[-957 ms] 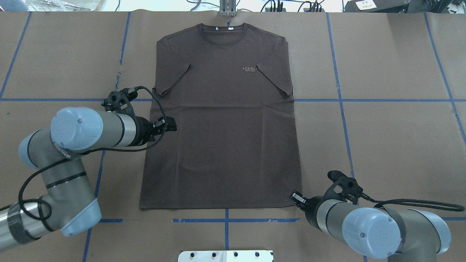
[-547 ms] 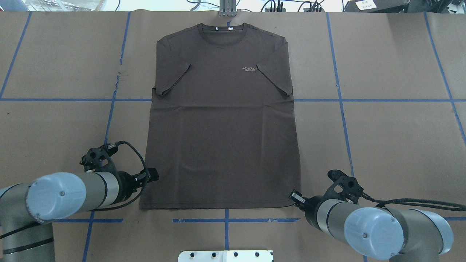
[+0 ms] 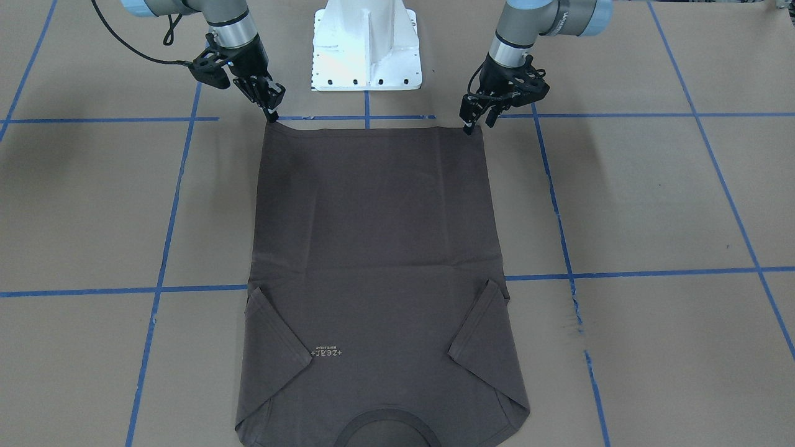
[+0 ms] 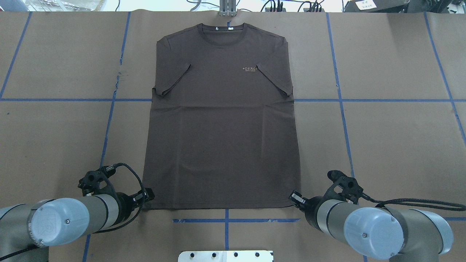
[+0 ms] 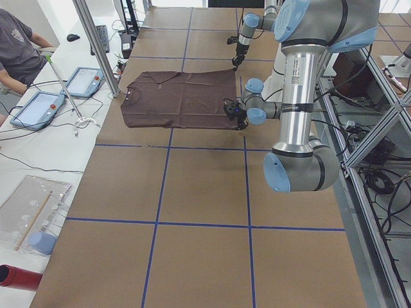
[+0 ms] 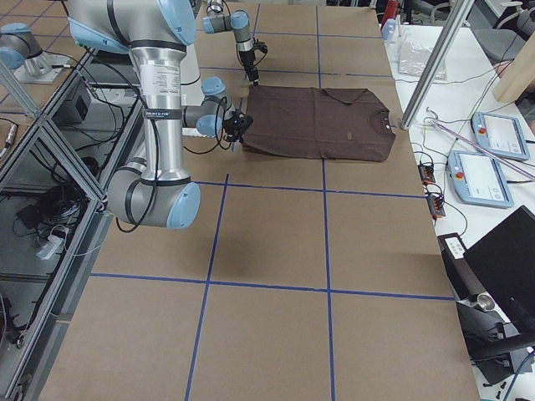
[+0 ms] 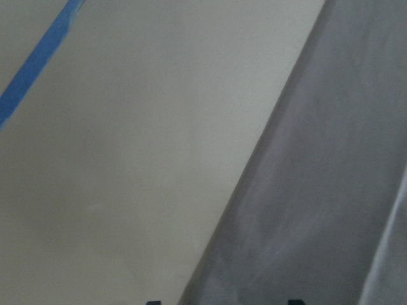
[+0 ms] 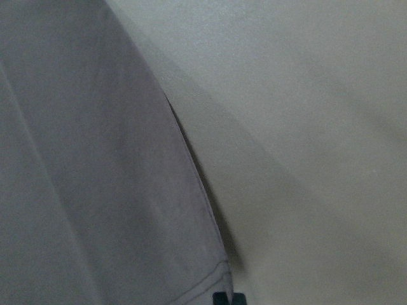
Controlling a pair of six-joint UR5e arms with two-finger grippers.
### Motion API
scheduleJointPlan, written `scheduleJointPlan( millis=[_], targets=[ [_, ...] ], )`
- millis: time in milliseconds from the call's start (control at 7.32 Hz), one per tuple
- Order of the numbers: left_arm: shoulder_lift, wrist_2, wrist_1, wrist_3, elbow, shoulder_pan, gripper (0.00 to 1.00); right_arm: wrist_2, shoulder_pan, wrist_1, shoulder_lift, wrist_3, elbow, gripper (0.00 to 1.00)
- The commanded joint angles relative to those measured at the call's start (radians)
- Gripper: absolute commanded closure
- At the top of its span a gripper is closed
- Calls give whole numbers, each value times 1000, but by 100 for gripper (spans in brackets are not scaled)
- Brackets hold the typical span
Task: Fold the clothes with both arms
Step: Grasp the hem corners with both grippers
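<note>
The T-shirt [image 4: 222, 138] lies flat and face up on the table [image 4: 393, 145], midway between the left and right edges. Its collar [image 4: 222, 34] points to the far edge and its hem runs parallel to the edge nearest the robot. Both sleeves [image 4: 171, 78] are folded inward onto the chest; the logo [image 4: 249, 68] sits just beside the right sleeve fold. The left gripper [image 4: 148, 195] is positioned at the left hem corner, low over the table. Its fingers are spread apart and hold nothing; in the left wrist view the fingertips [image 7: 292, 302] stand wide, with the side edge of the shirt running down between them. The right gripper [image 4: 295, 198] is positioned at the right hem corner. Its fingertips [image 8: 220, 298] are drawn together directly at that corner and appear to pinch the fabric, whose edge casts a narrow shadow on the table there. Blue tape lines [image 4: 342, 116] divide the table surface into rectangles. The white base [image 3: 366, 46] stands at the near edge, centred between the two arms.
</note>
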Motion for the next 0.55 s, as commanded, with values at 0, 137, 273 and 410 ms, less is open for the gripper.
scheduleJointPlan(
  millis=[0, 137, 273, 410],
  targets=[
    [-2, 1, 1, -3, 10, 5, 32, 0, 2, 0, -3, 0, -1, 100],
    [-5, 1, 1, -3, 13, 7, 37, 0, 2, 0, -3, -2, -2, 100],
    [-4, -1, 1, -3, 15, 5, 48, 0, 2, 0, -1, -2, -3, 100],
    [-4, -1, 1, -4, 18, 5, 60, 0, 3, 0, -1, -2, -1, 100]
  ],
)
